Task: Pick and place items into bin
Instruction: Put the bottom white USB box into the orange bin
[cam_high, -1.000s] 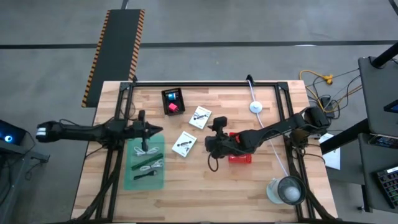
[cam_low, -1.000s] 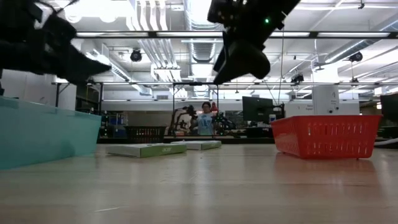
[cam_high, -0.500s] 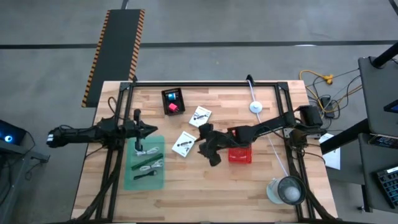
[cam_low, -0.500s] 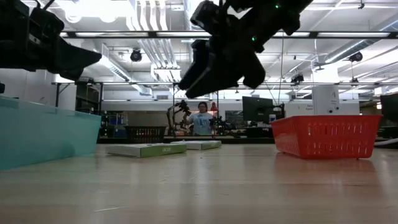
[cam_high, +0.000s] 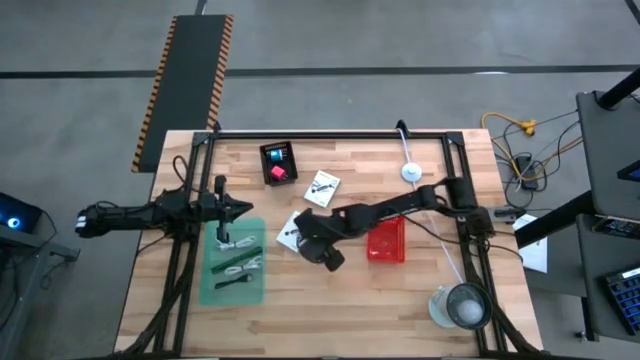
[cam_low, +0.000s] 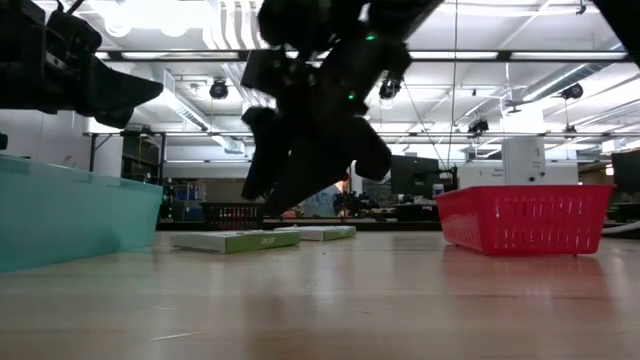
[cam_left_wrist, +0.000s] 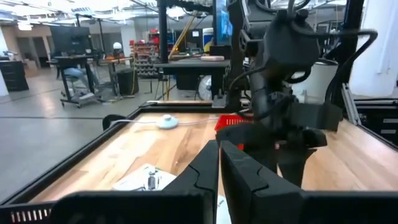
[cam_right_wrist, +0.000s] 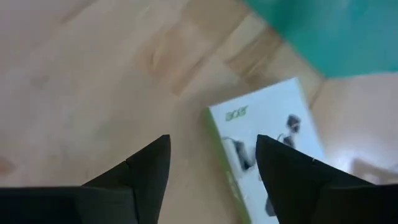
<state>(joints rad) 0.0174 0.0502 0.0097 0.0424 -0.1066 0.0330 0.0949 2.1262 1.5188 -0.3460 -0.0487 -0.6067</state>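
On table, mid-left: green bin (cam_high: 232, 262) (cable pieces inside), left gripper (cam_high: 243, 209) poised above its far end, fingers together, empty.
Change: right gripper (cam_high: 303, 236) has swung from beside the red basket (cam_high: 386, 240) toward the near packet (cam_high: 291, 229); probably lining up a pick.
Right fingers: apart, straddling nothing yet.
Packet: flat white card, green edge, printed; lies just beside the bin, not in it.

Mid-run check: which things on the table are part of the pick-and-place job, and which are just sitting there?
Job:
- near white packet, under the open right gripper
- far white packet
- red cube and blue cube on the black tray
- cable pieces in the green bin
- red basket

Lying about:
- round clear container
- white puck
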